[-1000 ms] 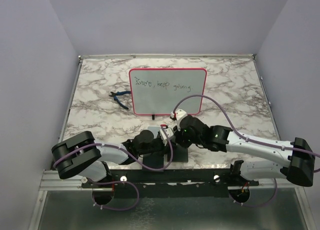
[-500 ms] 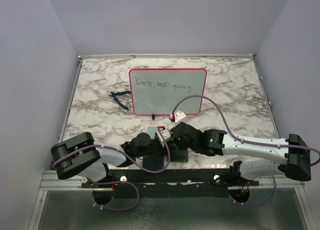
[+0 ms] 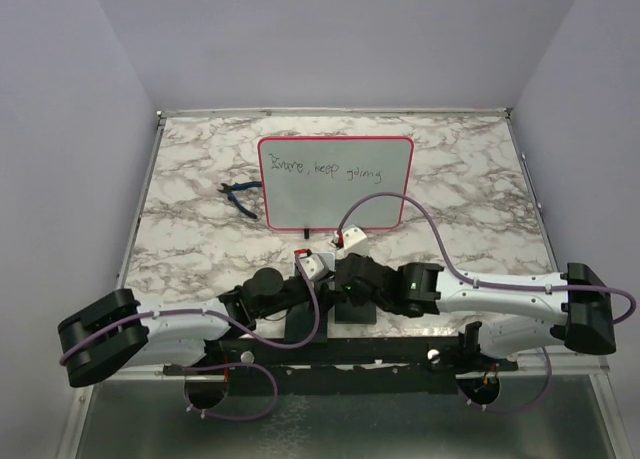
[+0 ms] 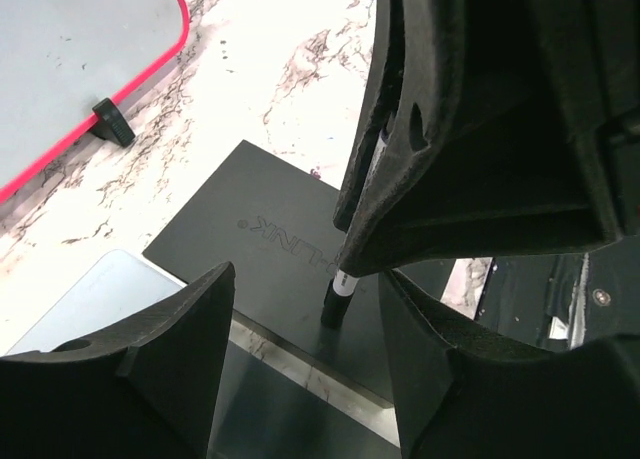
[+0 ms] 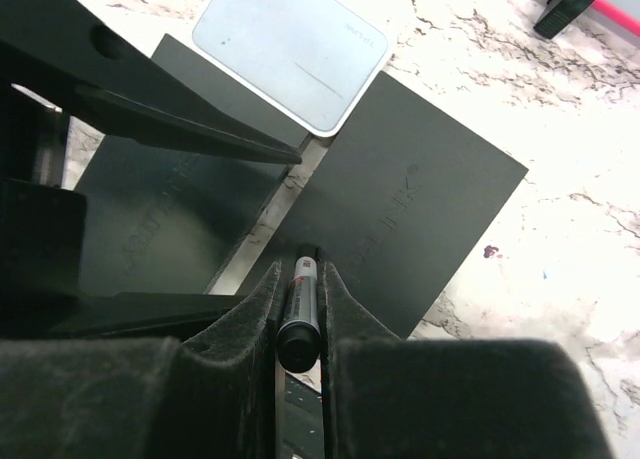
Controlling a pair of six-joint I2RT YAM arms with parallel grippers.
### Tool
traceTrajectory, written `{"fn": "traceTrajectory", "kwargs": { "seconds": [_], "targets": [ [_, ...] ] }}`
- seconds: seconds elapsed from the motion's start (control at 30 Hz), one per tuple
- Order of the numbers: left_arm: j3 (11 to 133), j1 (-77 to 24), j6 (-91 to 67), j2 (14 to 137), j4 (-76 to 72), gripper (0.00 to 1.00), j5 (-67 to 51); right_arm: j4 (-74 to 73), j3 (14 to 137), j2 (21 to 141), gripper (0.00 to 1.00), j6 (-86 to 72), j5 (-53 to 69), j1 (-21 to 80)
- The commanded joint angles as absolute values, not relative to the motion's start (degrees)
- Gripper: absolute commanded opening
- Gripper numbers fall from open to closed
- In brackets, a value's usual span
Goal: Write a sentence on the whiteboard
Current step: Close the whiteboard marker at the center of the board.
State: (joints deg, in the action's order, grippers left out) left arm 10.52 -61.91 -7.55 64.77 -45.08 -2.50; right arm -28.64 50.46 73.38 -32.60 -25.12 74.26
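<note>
The whiteboard (image 3: 335,182) with its red-pink rim stands at the back, and the sentence (image 3: 325,169) runs along its upper part in thin dark handwriting. My right gripper (image 5: 300,279) is shut on a black-and-white marker (image 5: 300,314). The marker is held in the air with its dark lower end (image 4: 333,309) above a black slab (image 4: 250,239). My left gripper (image 4: 305,309) is open, with one finger on each side of that lower end and touching nothing. In the top view the left gripper (image 3: 328,277) and the right gripper (image 3: 346,291) meet over the slabs.
Two black slabs (image 5: 420,189) (image 5: 170,219) lie side by side near the front edge. A small grey-white pad (image 5: 290,49) lies just behind them. Blue-handled pliers (image 3: 240,194) rest left of the board. One black board foot (image 4: 112,122) stands close by.
My left gripper has opened from shut and let go of the marker's lower end. The left arm's elbow swung down and left. The right gripper stayed almost in place with the marker.
</note>
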Motion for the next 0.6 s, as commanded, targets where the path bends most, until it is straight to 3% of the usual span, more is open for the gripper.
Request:
{"fn": "traceTrajectory", "kwargs": {
  "seconds": [0.0, 0.37, 0.57],
  "targets": [
    [12.0, -61.5, -10.3, 57.3, -39.1, 0.6, 0.6, -41.9, 48.4, 77.3, 0.01, -35.1, -25.9, 76.7],
    [13.1, -61.4, -18.3, 46.6, -19.4, 0.54, 4.9, -43.6, 49.3, 81.3, 0.01, -39.3, -27.1, 78.9],
    [12.9, -60.9, -20.8, 45.7, -16.5, 0.53, 7.6, -43.6, 49.2, 83.4, 0.01, -41.4, -25.8, 79.5]
  ]
}}
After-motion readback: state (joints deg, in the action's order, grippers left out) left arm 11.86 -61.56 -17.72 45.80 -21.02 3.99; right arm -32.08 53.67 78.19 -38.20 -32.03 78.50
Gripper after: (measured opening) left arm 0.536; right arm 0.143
